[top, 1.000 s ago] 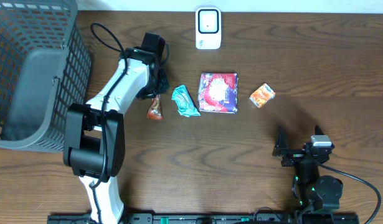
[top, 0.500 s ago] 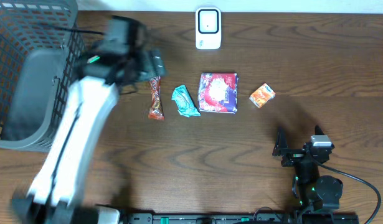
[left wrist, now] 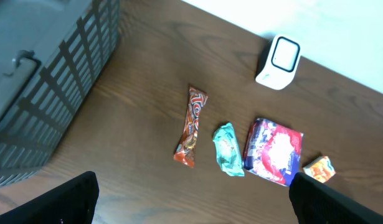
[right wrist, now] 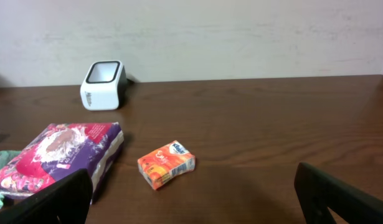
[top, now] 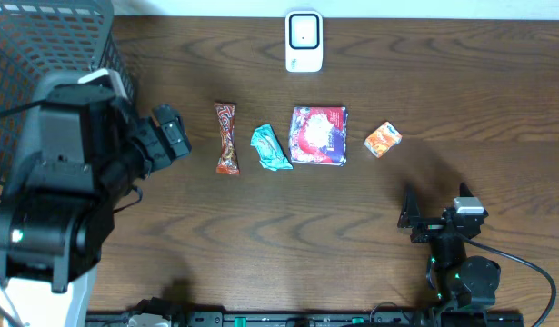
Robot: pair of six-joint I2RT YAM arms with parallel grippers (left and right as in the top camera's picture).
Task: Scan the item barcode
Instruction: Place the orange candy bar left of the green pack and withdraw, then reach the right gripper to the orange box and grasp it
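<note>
The left arm (top: 56,209) stood raised high above the left side of the table (top: 261,236), so close under the overhead camera that its dark housing filled much of that side of the picture. Its wrist pointed toward the middle of the table, next to the grey wire basket (top: 43,91). The left gripper (top: 173,134) hung in the air with its fingers (left wrist: 73,199) spread wide apart. In the left wrist view they sat at the two bottom corners, with only wood between them, and they held nothing.

The right arm (top: 461,263) was folded low at the near right edge of the table. The right gripper (right wrist: 191,193) pointed toward the back wall, its fingers also wide apart and holding nothing.

The candy bar (top: 226,138) lay flat on the wood, just to the right of the left gripper in the overhead view and free of it. It was long and narrow, in a red and brown wrapper with a pale pattern and crimped ends, its length running from back to front and leaning slightly. No barcode could be made out on the side facing up.

Beside it, in a row toward the right, lay a crumpled teal packet (top: 271,147), a purple and red packet (top: 319,135) and a small orange box (top: 383,139), the first two touching. The white scanner (top: 304,41) stood at the back edge, behind the purple and red packet and well apart from the candy bar.
</note>
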